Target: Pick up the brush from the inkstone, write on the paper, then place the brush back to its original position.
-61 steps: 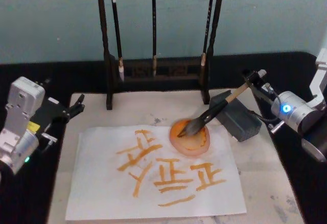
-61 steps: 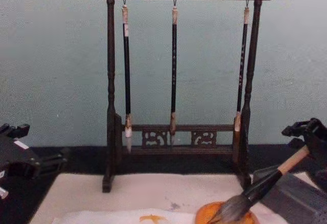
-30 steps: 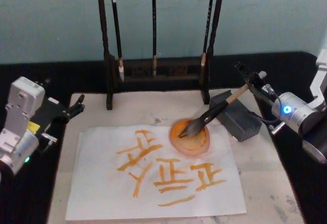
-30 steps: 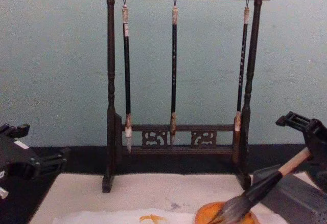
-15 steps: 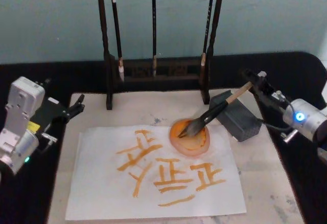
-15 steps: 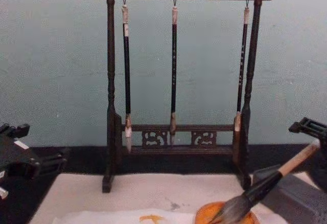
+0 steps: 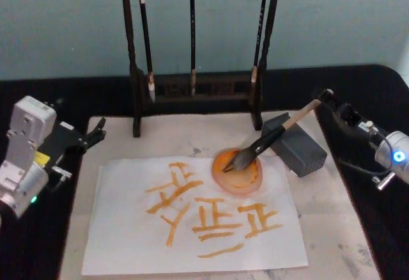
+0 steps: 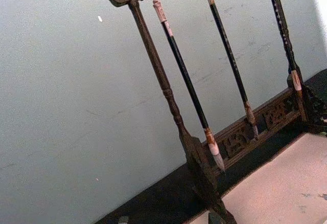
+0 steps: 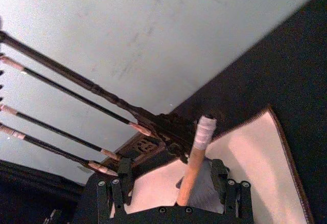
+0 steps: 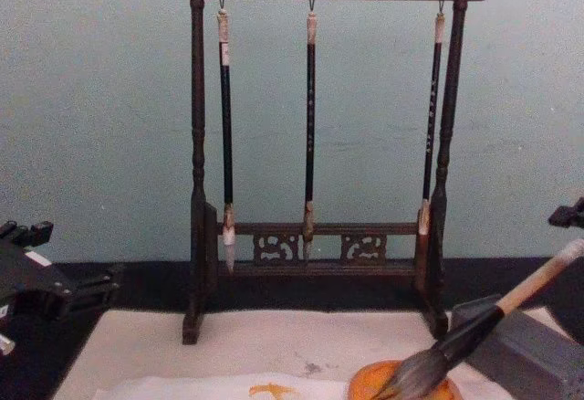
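A plain pale blue-green wall [image 10: 100,108] stands behind the black-covered desk [image 7: 192,85], evenly lit, with faint scuffs.

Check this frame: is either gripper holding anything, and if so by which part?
Nothing is held. The brush rests on the inkstone, bristles in the orange dish. The right gripper is open beside its handle end; the left gripper is parked.

paper [image 10: 182,388]: mostly cut off in chest view | right gripper [image 10: 568,215]: cropped at chest view's edge

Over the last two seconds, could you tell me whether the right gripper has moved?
Yes. The right gripper has backed off to the robot's right, away from the brush and the grey block, both unmoved.
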`<state>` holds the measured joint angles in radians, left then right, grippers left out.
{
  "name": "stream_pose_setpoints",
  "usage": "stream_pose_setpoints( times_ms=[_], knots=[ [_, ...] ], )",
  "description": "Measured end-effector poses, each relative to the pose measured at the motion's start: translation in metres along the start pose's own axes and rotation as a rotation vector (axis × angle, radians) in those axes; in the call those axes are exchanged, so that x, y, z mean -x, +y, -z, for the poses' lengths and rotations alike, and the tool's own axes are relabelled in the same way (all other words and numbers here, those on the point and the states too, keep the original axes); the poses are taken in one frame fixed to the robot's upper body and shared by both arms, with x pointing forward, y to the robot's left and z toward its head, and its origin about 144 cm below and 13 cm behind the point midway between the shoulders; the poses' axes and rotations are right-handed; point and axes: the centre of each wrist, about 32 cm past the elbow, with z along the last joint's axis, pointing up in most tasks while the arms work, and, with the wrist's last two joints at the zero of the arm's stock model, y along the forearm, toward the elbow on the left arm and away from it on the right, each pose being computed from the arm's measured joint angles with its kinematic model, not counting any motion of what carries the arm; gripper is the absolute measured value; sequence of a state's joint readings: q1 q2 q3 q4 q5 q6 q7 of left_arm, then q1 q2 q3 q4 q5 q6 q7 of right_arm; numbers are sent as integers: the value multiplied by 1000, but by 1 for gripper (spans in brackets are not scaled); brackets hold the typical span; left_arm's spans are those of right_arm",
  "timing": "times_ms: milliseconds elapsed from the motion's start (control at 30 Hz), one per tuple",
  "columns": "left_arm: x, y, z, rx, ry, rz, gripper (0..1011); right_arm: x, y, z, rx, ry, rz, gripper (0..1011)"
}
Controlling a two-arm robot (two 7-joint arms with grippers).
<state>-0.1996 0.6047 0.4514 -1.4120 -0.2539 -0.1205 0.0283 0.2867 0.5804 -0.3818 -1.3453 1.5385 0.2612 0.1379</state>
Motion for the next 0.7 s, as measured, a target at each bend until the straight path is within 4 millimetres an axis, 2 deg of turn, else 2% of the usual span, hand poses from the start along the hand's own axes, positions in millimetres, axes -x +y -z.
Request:
stream_pose_setpoints(
  times_ms=[233, 333, 700],
  knots=[
    [0, 0, 0, 0, 0, 0, 1010, 7, -1, 6, -50, -171, -33, 1000],
    [0, 0, 0, 0, 0, 0, 1010, 11, 5, 12, -87, -323, -51, 1000],
    [0, 0, 0, 0, 0, 0, 1010, 15, 24, 30, -182, -703, -103, 1000]
  ],
)
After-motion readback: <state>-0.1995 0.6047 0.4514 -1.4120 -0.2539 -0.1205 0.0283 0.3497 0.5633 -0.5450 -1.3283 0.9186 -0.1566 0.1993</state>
